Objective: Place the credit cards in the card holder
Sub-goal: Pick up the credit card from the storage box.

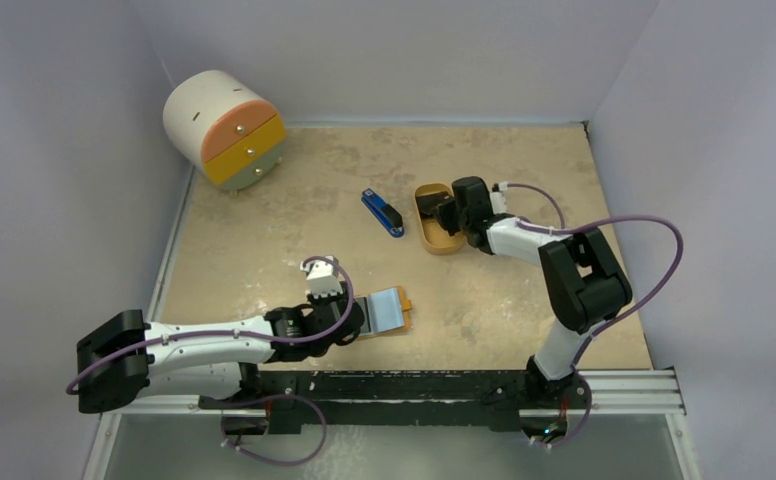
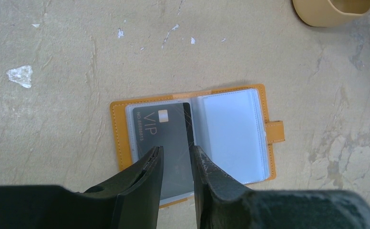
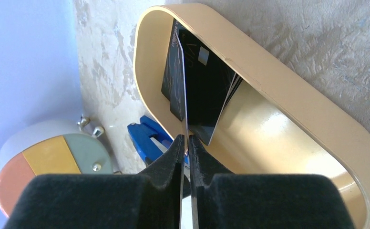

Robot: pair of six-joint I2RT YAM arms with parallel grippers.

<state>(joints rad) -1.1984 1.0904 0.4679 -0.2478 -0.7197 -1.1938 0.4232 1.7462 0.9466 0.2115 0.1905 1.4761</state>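
Right gripper (image 3: 185,139) is being pinched shut on one thin dark grey credit card (image 3: 174,81) among several in the oval tan tray (image 3: 288,95), while another VIP-marked card (image 2: 161,138) is already being held sleeved in the open orange folding card holder (image 2: 231,136) beneath the narrowly parted left gripper (image 2: 176,150).

An oval tan tray (image 1: 444,249) lies on a mottled beige table (image 1: 264,240), its long side running from near to far. Just left of the tray, not touching it, a blue-and-black stapler (image 1: 382,212) lies flat and slanted. Well off to the tray's far left, close to the back corner, sits a rounded white drawer unit (image 1: 222,128), its face turned roughly toward the tray. Its drawer fronts are peach, yellow and grey-green, with small metal knobs. Plain pale walls (image 1: 384,50) rise behind the tray and on both sides of it.
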